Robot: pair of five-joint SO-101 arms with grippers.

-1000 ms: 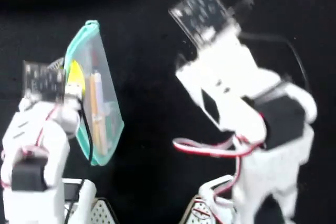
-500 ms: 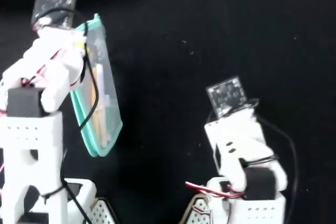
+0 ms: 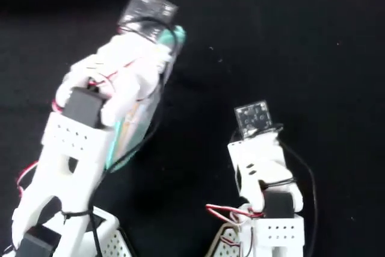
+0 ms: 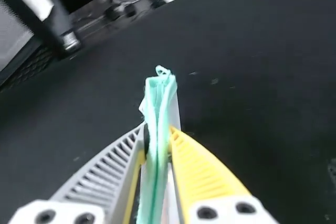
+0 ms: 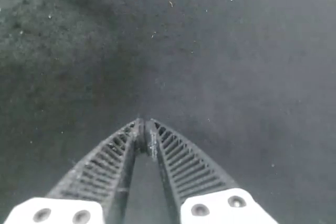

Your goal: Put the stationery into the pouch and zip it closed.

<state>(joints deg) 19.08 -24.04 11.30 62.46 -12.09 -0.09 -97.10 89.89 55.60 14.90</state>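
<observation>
Near the front edge of the black worktop [image 3: 313, 58], the right gripper [image 5: 144, 132] rests pinched together on nothing. Over the left half, the left gripper [image 4: 157, 145] clamps the teal-edged pouch [image 4: 160, 93], held up off it. The stationery [image 3: 129, 126] seems inside already; whether the zip is fully run I cannot tell.

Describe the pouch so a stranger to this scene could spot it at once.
Start at the black table, then find the taller white left arm leaning over it. The left gripper at that arm's end is clamped on the clear plastic pouch, a flat one with a mint-green zip border, held edge-on. It is the only see-through, green-edged thing here; most else is black or white.
</observation>
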